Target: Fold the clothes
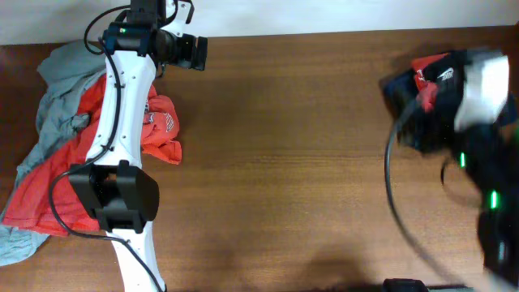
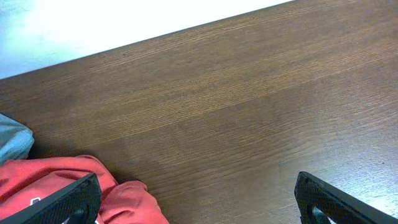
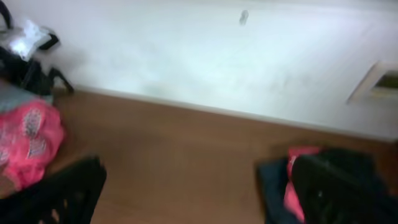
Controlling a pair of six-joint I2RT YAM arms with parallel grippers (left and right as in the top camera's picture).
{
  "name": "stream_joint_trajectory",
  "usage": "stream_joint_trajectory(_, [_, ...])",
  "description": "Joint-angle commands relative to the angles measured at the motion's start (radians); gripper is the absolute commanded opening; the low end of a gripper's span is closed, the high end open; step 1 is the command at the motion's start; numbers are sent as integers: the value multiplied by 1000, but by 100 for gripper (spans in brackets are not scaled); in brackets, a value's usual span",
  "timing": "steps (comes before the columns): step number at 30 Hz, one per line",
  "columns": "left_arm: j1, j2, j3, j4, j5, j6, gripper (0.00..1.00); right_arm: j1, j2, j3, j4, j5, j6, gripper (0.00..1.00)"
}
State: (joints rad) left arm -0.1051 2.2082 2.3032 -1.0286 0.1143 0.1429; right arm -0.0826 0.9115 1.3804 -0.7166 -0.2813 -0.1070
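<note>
Left arm [image 1: 122, 89]: white links, black joint housings, black cables looped alongside. Right arm [image 1: 478, 89]: blurred, seemingly black with a white block, green lights. Left pincer fingers [image 2: 68, 200]: black.

Robot lab setup, bare wooden table [image 1: 308, 162], plain white wall [image 3: 186, 56]

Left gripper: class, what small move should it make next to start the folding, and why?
Probably shift the left gripper sideways and down onto the edge of the red-orange shirt. Its jaws stand open over bare table, holding nothing, and the shirt lies crumpled just beside it, the nearest cloth to take hold of.
</note>
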Motion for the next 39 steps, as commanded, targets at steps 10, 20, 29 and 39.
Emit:
stream_joint_trajectory(10, [1, -17, 16, 2, -7, 20, 99, 8, -565, -805, 414, 96, 3, 99])
stream_joint_trajectory(20, [1, -17, 16, 2, -7, 20, 99, 9, -845, -1189, 519, 95, 3, 99])
stream_joint_trajectory(29, [1, -17, 16, 2, -7, 20, 99, 10, -908, -1300, 522, 95, 4, 99])
stream_joint_trajectory(39, [1, -17, 16, 2, -7, 20, 99, 10, -908, -1323, 527, 99, 4, 99])
